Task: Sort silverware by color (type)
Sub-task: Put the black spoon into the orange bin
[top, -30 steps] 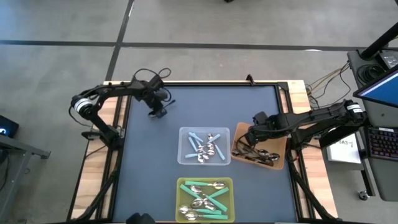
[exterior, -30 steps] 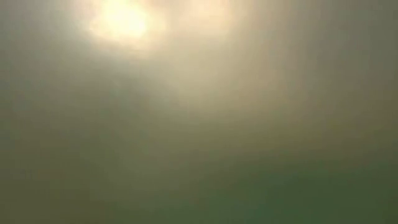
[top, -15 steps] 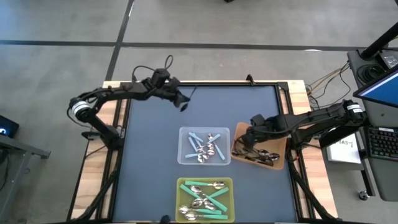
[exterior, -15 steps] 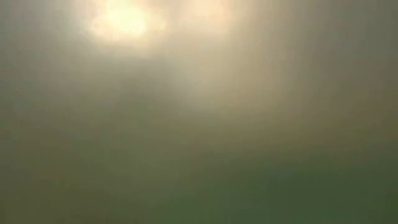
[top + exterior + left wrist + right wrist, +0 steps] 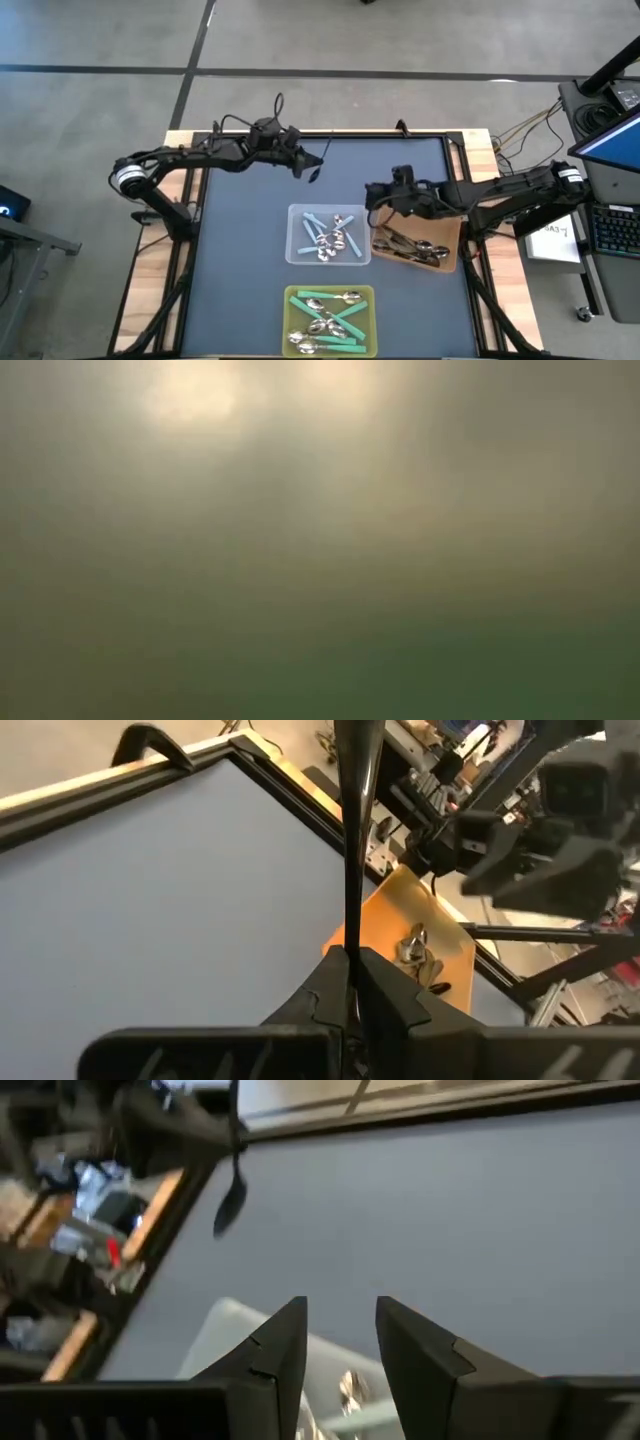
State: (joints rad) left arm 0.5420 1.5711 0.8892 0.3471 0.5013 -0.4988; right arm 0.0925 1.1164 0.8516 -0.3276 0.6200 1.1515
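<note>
Left gripper [image 5: 300,160] is hanging over the table's [image 5: 240,260] far middle, fingers clamped on a dark-handled spoon [image 5: 314,170]. Clear bin [image 5: 329,235] is holding light blue spoons [image 5: 330,238]; yellow-green bin [image 5: 331,321], nearer, teal ones [image 5: 335,312]. Right gripper [image 5: 372,192], jaws parted and empty, is hovering beside the brown bin [image 5: 416,243] of dark spoons [image 5: 410,245].

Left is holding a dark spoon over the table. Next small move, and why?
Probably hold it up about there for the right gripper to come and take it. The left gripper is shut on the dark spoon, above bare table, and the brown bin holds the other dark spoons. The right gripper, open, hangs near that bin, so it can take the spoon over.
</note>
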